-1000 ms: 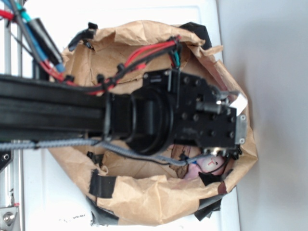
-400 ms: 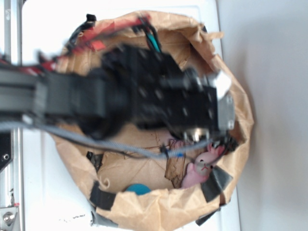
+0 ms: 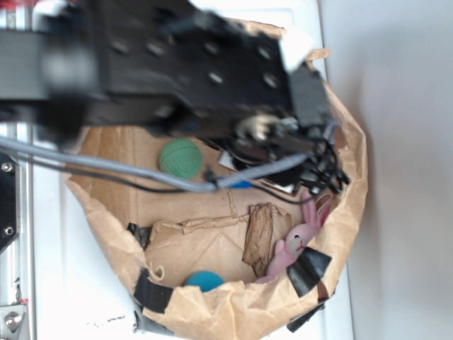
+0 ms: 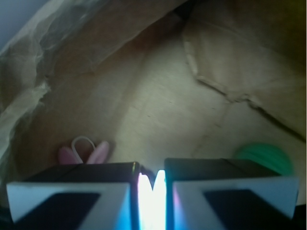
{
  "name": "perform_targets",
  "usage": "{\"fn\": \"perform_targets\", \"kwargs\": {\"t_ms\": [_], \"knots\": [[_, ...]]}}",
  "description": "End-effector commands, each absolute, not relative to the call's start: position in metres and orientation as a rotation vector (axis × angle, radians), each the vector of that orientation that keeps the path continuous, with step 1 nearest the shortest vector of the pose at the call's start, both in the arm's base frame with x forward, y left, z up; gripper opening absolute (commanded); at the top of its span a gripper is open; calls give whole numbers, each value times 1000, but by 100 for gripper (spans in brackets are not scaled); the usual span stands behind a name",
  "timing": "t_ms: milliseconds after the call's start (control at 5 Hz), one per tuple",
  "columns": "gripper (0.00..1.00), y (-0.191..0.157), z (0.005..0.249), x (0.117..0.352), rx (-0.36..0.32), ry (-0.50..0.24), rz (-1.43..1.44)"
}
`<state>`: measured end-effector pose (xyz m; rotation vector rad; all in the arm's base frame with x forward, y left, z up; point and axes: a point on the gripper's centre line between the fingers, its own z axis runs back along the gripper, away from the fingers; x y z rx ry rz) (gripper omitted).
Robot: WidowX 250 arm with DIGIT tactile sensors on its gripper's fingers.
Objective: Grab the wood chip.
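The wood chip (image 3: 258,234), a brown streaky oblong, lies flat on the paper-lined floor of the basket (image 3: 354,177), just left of the pink bunny (image 3: 297,241). My gripper (image 3: 320,166) hangs blurred above the basket's upper right part, up and to the right of the chip and apart from it. In the wrist view the gripper (image 4: 152,175) has its two fingers nearly together, with only a thin bright slit and nothing between them. The chip does not show in the wrist view. Only the bunny's ears (image 4: 98,152) peek out above the left finger.
A green ball (image 3: 180,157) (image 4: 263,155) lies on the basket floor at the left, and a blue ball (image 3: 204,280) sits by the near rim. Torn tan paper flaps (image 3: 195,241) and black tape patches (image 3: 308,270) line the walls. Arm cables (image 3: 141,173) cross the basket.
The arm has swung up and left in the exterior view and looms larger. The green ball, covered a second ago, now shows.
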<state>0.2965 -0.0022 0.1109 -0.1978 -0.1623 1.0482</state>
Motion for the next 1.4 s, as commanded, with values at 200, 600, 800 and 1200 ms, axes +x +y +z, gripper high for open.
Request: {"fn": "perform_targets", "kwargs": {"t_ms": [200, 600, 800, 1200], "knots": [[100, -10, 100, 277, -160, -179, 990], [100, -38, 71, 292, -117, -154, 963], [100, -41, 61, 305, -107, -171, 977], [100, -36, 44, 339, -86, -161, 1006]]}}
